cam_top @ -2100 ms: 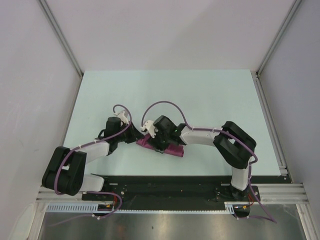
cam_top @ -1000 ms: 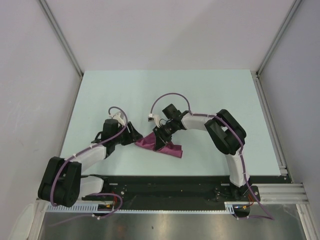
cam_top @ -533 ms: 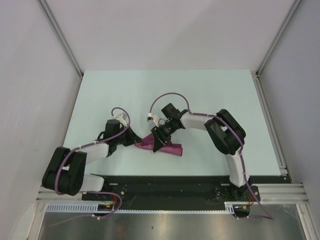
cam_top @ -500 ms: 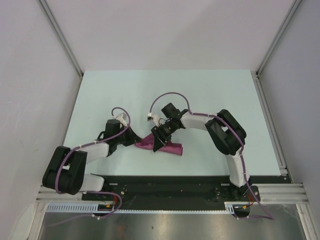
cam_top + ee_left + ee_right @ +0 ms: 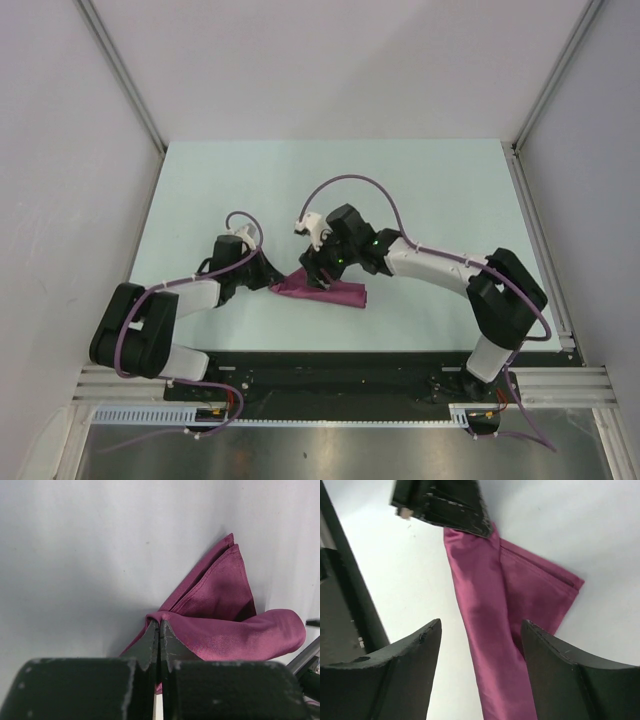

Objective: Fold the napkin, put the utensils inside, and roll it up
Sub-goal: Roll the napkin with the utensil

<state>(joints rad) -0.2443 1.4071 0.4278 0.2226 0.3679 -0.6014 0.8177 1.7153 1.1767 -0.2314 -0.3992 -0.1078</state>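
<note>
The plum napkin lies as a folded, partly rolled bundle on the table near the front middle. My left gripper is shut on its left end; in the left wrist view the fingertips pinch a raised fold of the napkin. My right gripper is open and hovers just above the roll; in the right wrist view its jaws stand wide apart either side of the napkin, not touching it. My left fingers show at the top of that view. No orange utensil is visible.
The pale table is bounded by grey walls and metal rails on the left and right. The black base rail runs just in front of the napkin. Purple cables loop above both wrists.
My right arm has swung its elbow out to the right and the right gripper has come off the napkin. The left gripper keeps its hold on the left end, and the napkin lies flatter.
</note>
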